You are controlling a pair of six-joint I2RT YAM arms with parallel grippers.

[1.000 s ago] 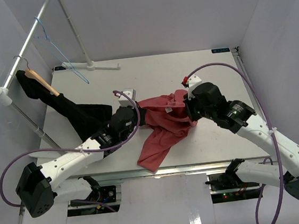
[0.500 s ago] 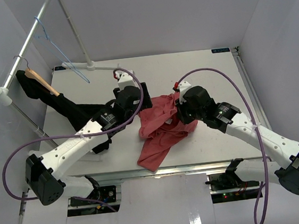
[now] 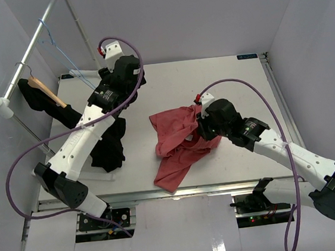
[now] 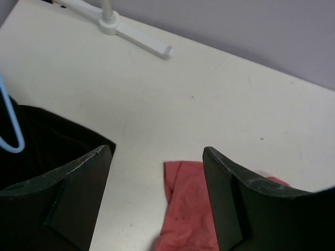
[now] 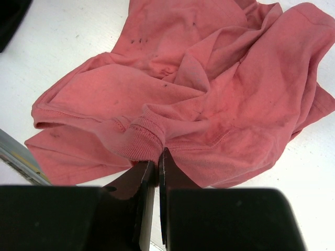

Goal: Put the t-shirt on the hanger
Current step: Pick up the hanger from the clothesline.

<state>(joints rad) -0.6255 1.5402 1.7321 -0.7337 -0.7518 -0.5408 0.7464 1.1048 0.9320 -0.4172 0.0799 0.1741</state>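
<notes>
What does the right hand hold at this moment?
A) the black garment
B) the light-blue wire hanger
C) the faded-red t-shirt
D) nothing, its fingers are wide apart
C: in the right wrist view the right hand is shut on a bunched fold of the t-shirt, whose cloth spreads out just beyond the fingertips.

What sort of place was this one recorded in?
Probably a lab robot test cell, not a home: a white table boxed in by plain panel walls, with a clothes rail set up along one side.
</notes>
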